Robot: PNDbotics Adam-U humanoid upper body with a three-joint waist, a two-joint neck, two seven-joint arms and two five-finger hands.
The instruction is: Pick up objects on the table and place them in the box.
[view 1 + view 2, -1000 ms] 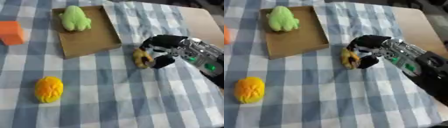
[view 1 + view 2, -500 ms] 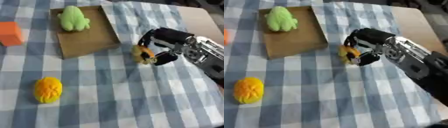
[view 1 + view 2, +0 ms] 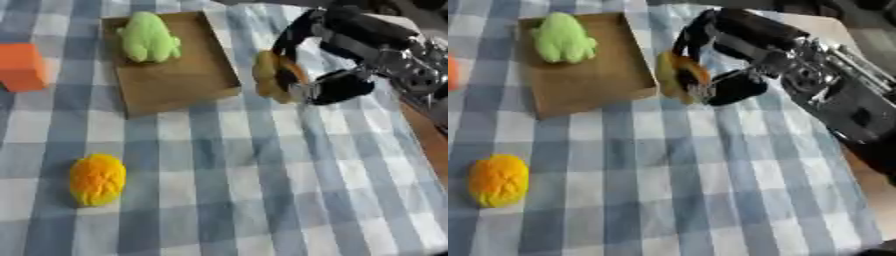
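Yellow-brown object point(image 3: 269, 76) is held in the curled fingers of the right hand point(image 3: 319, 75), just beside the box point(image 3: 171, 82) right wall. Likely light, soft; pinched across its middle. Left hand unseen.

Blue-white checked tablecloth point(image 3: 262, 190) covers table; bare wooden tabletop point(image 3: 866, 180) shows at right edge.

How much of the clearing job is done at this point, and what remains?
Done: the green toy lies in the box. In hand: the right hand has its fingers curled round a yellow-brown toy, beside the box's right edge and not yet inside. Left: the orange block and the yellow-orange toy on the checked cloth. The left hand is out of view.
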